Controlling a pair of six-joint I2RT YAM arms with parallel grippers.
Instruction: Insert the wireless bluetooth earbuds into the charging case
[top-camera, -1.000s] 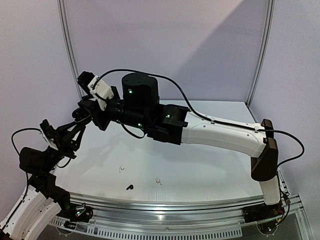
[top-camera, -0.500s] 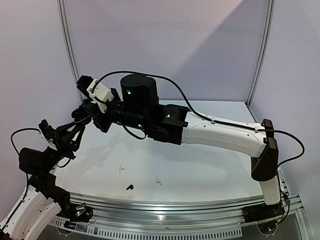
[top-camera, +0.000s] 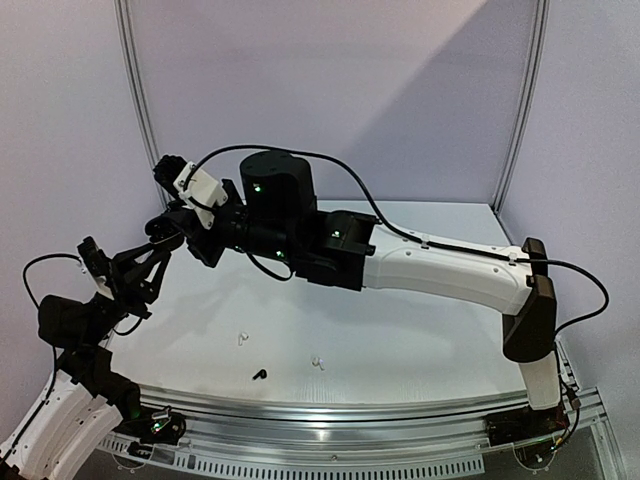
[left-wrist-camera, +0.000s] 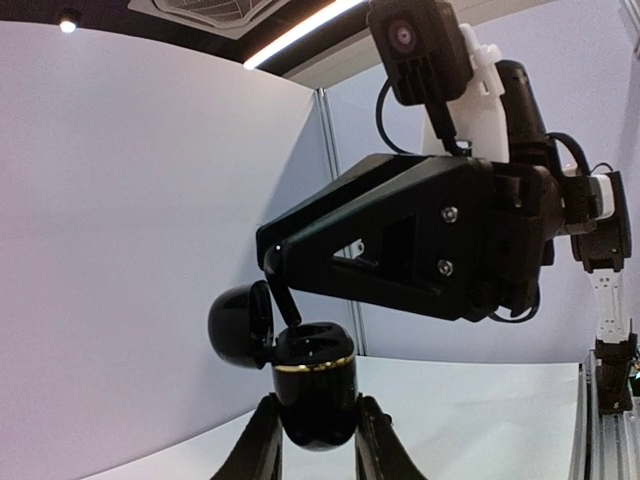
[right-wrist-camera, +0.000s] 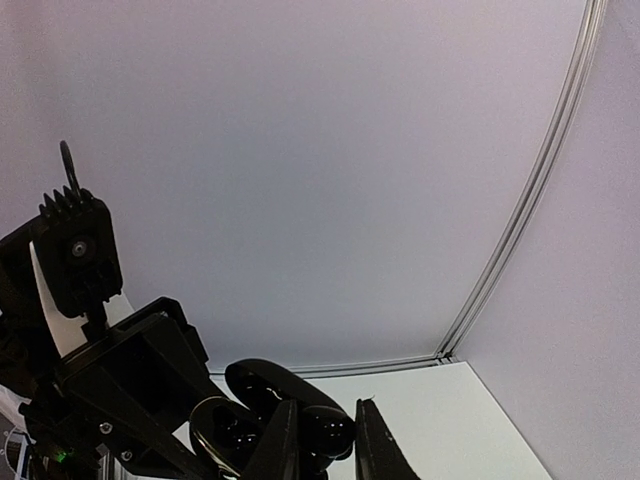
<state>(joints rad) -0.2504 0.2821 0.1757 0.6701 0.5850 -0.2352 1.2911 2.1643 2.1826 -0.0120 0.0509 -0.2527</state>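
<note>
Above the table's left side, my left gripper (left-wrist-camera: 318, 402) (top-camera: 160, 243) is shut on the black charging case (left-wrist-camera: 312, 385), which stands upright. Its lid (left-wrist-camera: 238, 325) is swung open to the left. My right gripper (right-wrist-camera: 326, 408) (top-camera: 172, 222) reaches across from the right, its fingertips (left-wrist-camera: 283, 298) at the case's open top. It is shut on a glossy black earbud (right-wrist-camera: 328, 432), right next to the gold-rimmed case (right-wrist-camera: 222, 432). Two white earbuds (top-camera: 241, 338) (top-camera: 317, 362) and one black earbud (top-camera: 260, 375) lie on the table near the front.
The right arm (top-camera: 440, 270) spans the table from its base at the right. A metal rail (top-camera: 360, 420) runs along the near edge. Purple walls (top-camera: 400, 90) close in the back and sides.
The right wrist has sunk slightly toward the held case. The left arm and the loose earbuds have not moved.
</note>
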